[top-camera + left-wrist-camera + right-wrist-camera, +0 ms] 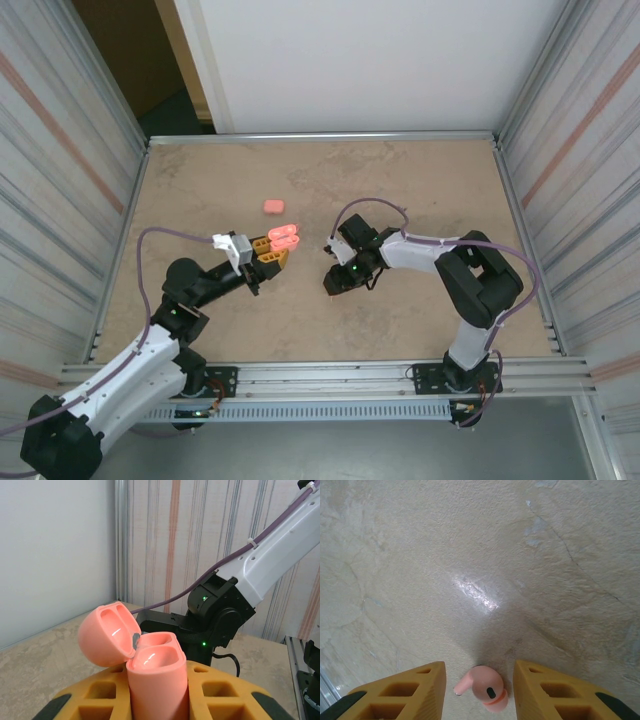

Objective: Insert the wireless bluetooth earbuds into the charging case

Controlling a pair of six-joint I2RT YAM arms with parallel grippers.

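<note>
My left gripper (159, 682) is shut on the pink charging case (157, 690), held upright between the yellow fingers (225, 692). Its lid (107, 630) is swung open to the left and both wells are empty. From above, the case (284, 237) hangs left of centre in the left gripper (272, 250). A salmon-pink earbud (484, 687) lies on the table between the spread fingers (410, 692) of my right gripper (480, 680), which is open and touches nothing. The right gripper (336, 268) points down at the table, to the right of the case.
Another small pink piece (272, 206) lies on the tabletop (420, 190) behind the case; its shape is too small to make out. Striped walls (60, 150) close in the left and right sides. The right arm (220, 620) shows close behind the case.
</note>
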